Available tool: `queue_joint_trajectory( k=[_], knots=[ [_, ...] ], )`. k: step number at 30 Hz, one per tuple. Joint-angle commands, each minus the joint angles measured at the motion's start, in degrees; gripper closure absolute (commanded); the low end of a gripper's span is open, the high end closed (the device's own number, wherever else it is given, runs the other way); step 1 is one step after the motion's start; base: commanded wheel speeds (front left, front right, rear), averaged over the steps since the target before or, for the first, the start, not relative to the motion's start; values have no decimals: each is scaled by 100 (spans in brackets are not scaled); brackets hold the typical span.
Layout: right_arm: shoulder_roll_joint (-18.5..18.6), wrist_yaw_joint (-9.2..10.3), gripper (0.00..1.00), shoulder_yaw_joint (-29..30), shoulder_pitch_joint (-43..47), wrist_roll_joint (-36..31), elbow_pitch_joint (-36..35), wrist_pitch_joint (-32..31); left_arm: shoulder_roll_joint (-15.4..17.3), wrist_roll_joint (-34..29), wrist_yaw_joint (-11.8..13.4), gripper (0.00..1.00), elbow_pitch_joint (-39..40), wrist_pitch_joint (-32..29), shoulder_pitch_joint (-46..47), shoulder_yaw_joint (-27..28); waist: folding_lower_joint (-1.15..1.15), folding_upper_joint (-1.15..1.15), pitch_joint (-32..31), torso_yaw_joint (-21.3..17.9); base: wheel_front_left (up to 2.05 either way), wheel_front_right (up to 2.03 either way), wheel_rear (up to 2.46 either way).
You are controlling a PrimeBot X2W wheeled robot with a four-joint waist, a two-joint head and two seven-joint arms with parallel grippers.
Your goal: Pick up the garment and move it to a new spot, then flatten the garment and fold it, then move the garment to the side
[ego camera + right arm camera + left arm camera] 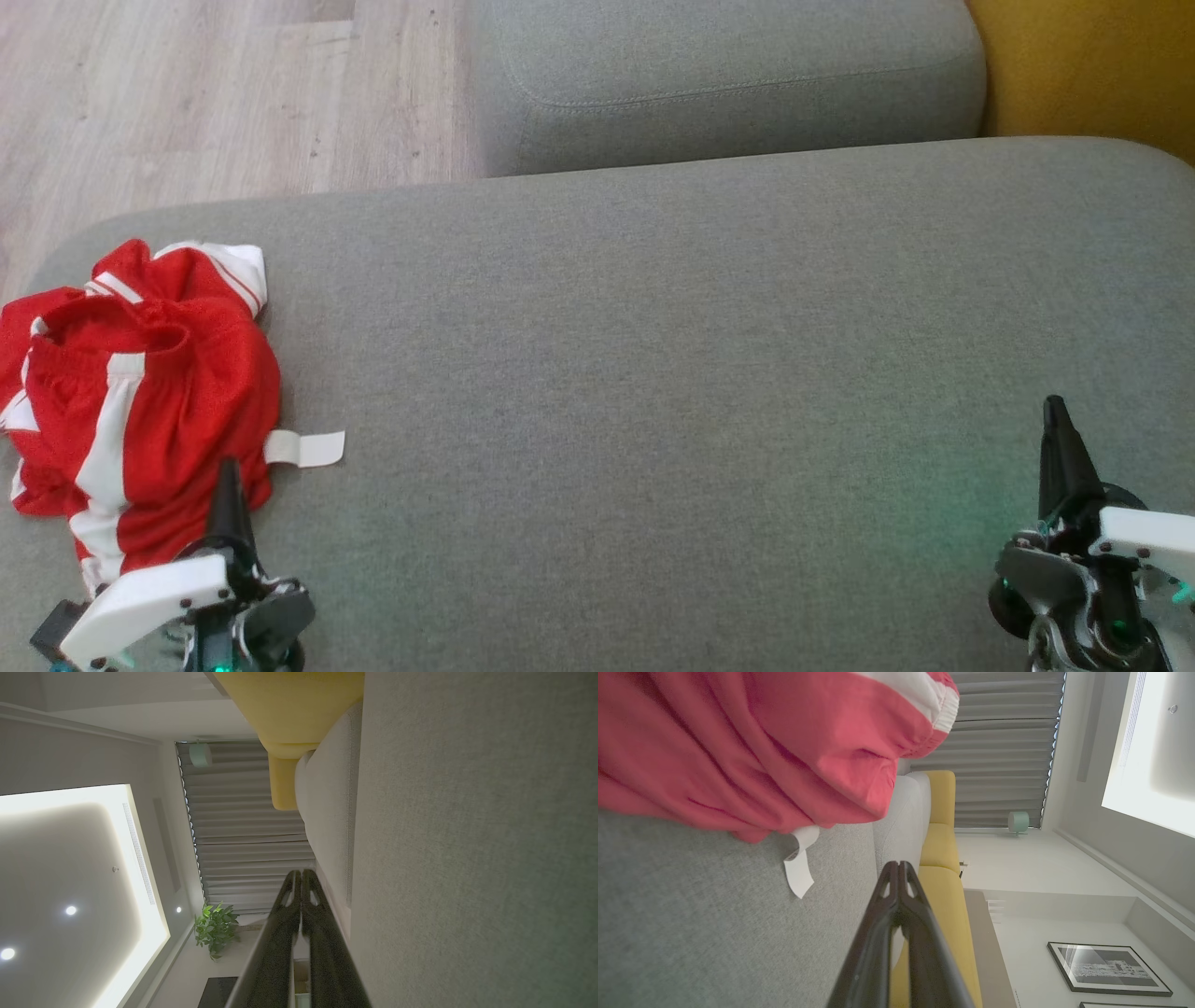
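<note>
A crumpled red garment with white stripes [140,392] lies bunched at the left end of the grey cushion [653,373], a white label [313,449] sticking out at its lower right. My left gripper [227,471] stands shut at the garment's near edge, holding nothing; its wrist view shows the red cloth [747,746] just above and left of the closed fingertips [899,865], with the label [799,872] beside them. Far from the garment at the lower right, my right gripper [1055,411] is shut and empty over bare cushion, its tips [301,873] pressed together.
A second grey cushion [728,75] sits behind the first, with yellow upholstery [1083,65] at the back right. Pale wooden floor [215,93] lies beyond the cushion's far left edge. Bare cushion spans the middle and right.
</note>
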State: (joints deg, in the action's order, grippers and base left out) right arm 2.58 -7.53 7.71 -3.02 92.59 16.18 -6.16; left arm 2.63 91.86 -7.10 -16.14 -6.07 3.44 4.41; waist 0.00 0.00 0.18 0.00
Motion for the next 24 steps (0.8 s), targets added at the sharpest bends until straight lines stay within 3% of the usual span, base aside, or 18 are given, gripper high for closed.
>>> queue_joint_trajectory(
  k=[1, 24],
  knots=[
    [30, 4, 100, -120, -316, -41, -215, -32, 25, 32, -39, 100, 212, -40, 274, 208, 0, 0, 0, 0, 0, 0, 0],
    [30, 4, 100, -120, -316, -41, -215, -32, 25, 32, -39, 100, 212, -40, 274, 208, 0, 0, 0, 0, 0, 0, 0]
  ],
)
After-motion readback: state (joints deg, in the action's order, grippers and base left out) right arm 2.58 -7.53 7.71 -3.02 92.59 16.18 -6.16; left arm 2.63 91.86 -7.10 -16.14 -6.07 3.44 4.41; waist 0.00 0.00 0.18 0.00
